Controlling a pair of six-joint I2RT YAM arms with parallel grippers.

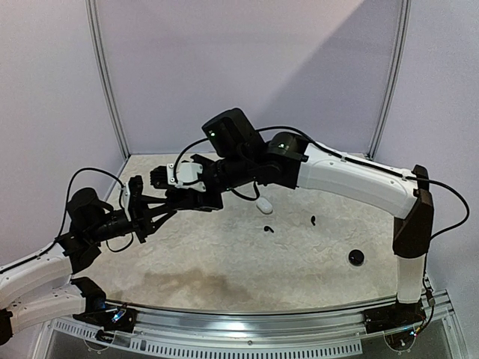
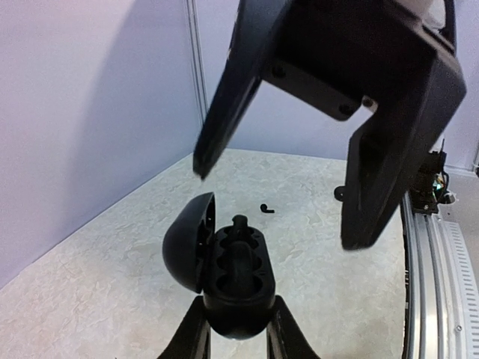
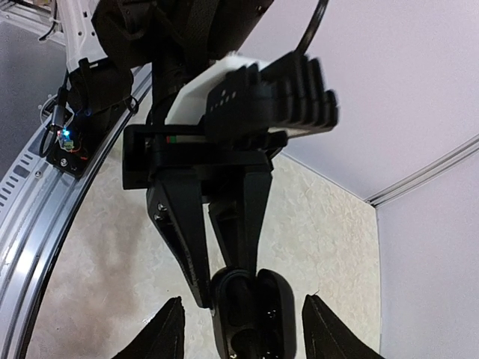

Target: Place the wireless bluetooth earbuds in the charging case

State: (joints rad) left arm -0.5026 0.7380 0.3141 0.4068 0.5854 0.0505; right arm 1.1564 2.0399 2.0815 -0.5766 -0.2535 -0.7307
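Over the speckled table (image 1: pixel 224 262), clamped the open charging case (image 2: pixel 236 273) in left gripper (image 2: pixel 238 318), held right gripper (image 2: pixel 281 203) parted and empty above.

The place is a robotics lab test cell. A stone-patterned worktop (image 1: pixel 224 262) is boxed in by plain pale wall panels (image 1: pixel 239 60) with metal corner posts (image 1: pixel 105 82). A slotted aluminium rail (image 1: pixel 262 320) runs along the bottom of the frame, carrying two cabled robot arms (image 1: pixel 352 179).

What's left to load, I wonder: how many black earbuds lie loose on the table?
2: one black earbud near the table's middle, another just right of it; others may be hidden.
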